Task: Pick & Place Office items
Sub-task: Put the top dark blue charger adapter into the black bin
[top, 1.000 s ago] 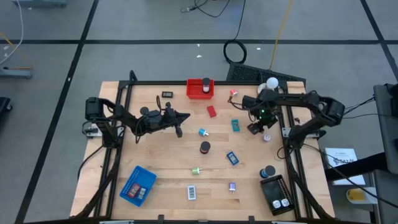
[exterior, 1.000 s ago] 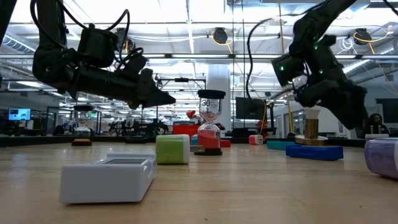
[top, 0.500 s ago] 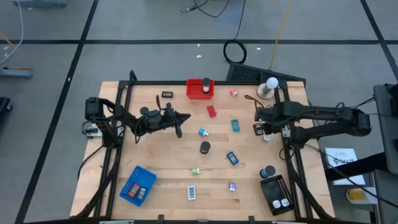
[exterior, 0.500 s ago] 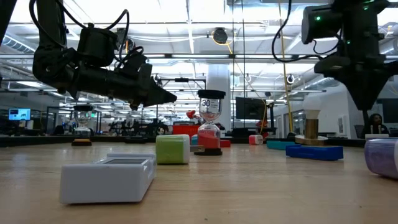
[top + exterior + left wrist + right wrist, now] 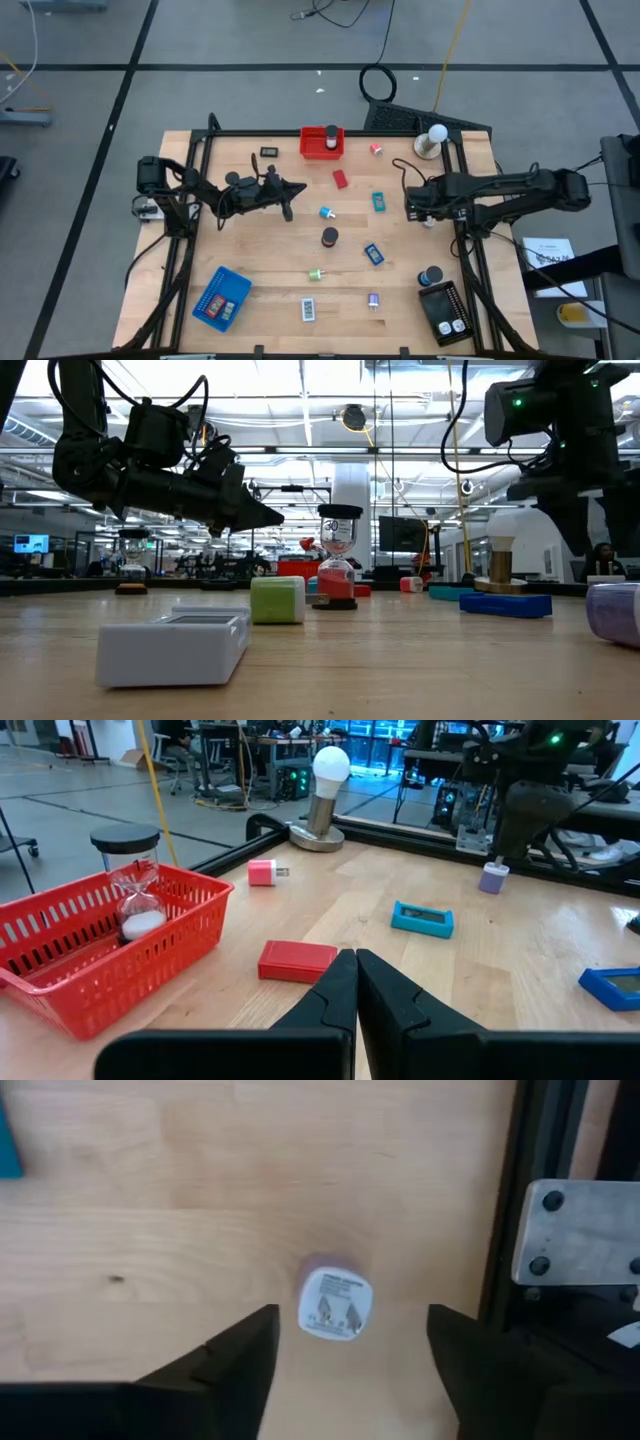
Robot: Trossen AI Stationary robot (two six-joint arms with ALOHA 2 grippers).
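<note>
The right gripper (image 5: 345, 1342) hangs with fingers spread wide and empty above a small purple plug (image 5: 336, 1302) beside the table's black side rail (image 5: 510, 1210), while the left gripper (image 5: 355, 982) waits pinched shut, empty, near the red basket (image 5: 95, 955).

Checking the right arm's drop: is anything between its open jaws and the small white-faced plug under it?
Nothing visible. The plug lies alone on bare wood between the right gripper jaws; the black frame rail stands beside it.
</note>
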